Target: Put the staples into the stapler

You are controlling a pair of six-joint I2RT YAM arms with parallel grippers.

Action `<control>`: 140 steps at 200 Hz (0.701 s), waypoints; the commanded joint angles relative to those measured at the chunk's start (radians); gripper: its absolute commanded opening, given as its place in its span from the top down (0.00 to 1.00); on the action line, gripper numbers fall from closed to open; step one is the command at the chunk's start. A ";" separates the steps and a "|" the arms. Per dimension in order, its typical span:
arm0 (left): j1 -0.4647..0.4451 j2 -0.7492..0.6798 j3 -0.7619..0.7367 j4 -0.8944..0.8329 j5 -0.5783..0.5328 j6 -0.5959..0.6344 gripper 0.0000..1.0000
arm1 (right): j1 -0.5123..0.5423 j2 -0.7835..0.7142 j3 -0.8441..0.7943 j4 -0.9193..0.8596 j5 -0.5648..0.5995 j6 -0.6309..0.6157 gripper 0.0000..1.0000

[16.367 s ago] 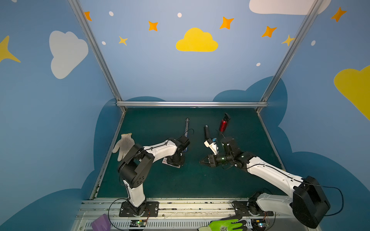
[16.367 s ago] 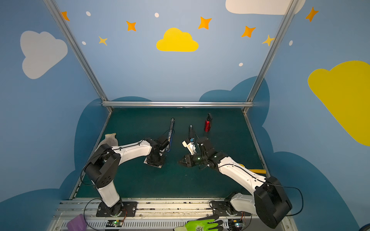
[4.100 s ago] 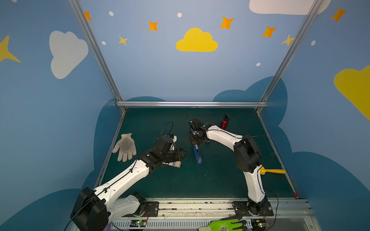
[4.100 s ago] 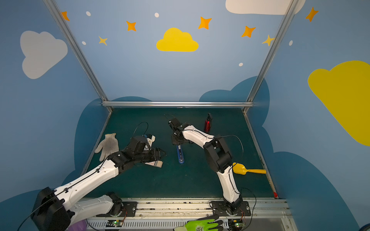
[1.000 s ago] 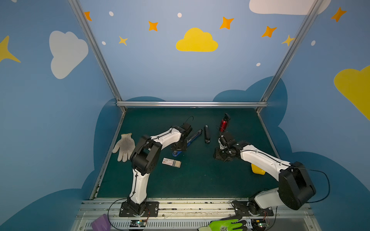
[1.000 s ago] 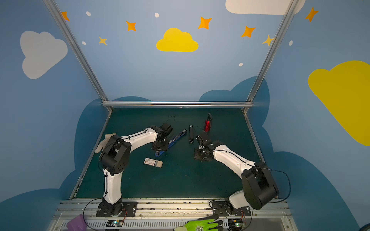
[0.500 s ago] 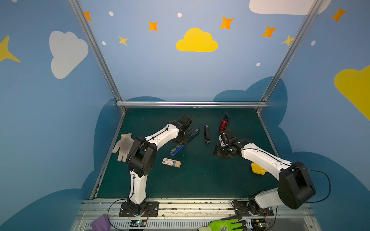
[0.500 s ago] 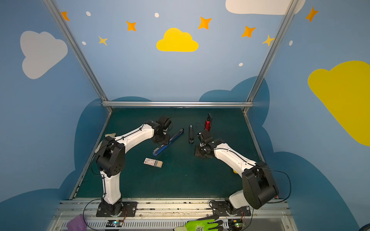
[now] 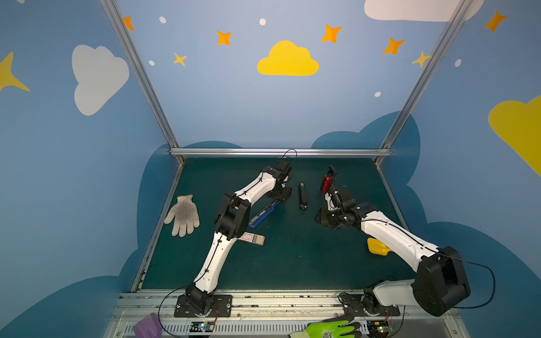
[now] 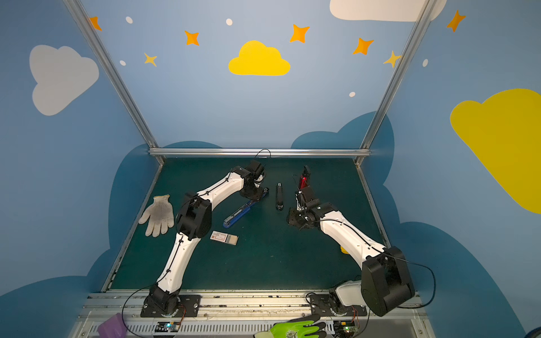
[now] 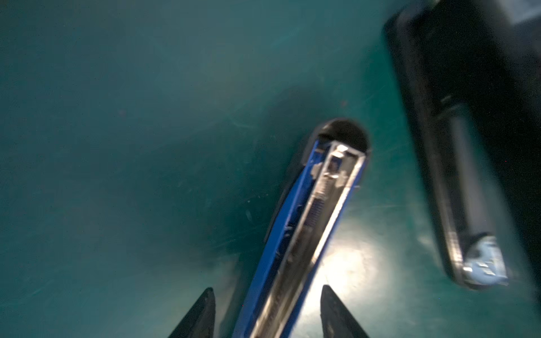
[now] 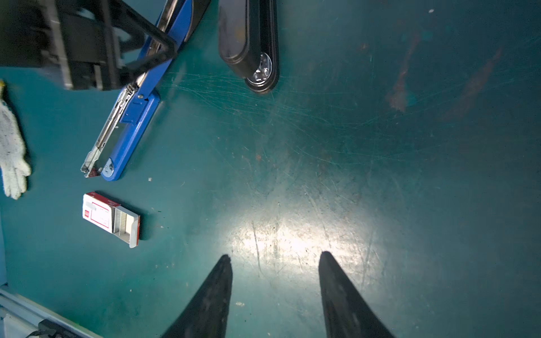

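The left gripper is released, its black fingers straddling the unfolded blue plastic stapler without touching it. The staples, a small white cardboard box with a red mark and its tray slid out, lie on the green mat just off the blue stapler's metal tip. The right gripper, jaws spread and empty, hovers beyond the black stapler beside the blue one.

Yellow object half hidden behind right arm; staples box partly behind left arm.
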 commanded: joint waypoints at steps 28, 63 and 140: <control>0.007 -0.066 -0.141 0.017 0.022 0.044 0.65 | -0.014 0.029 0.032 0.057 -0.053 -0.007 0.51; 0.007 -0.205 -0.383 0.209 -0.028 0.076 0.74 | -0.019 0.104 0.063 0.205 -0.139 0.013 0.51; 0.007 -0.416 -0.658 0.453 -0.028 0.096 0.90 | -0.069 0.390 0.188 0.590 -0.459 0.159 0.50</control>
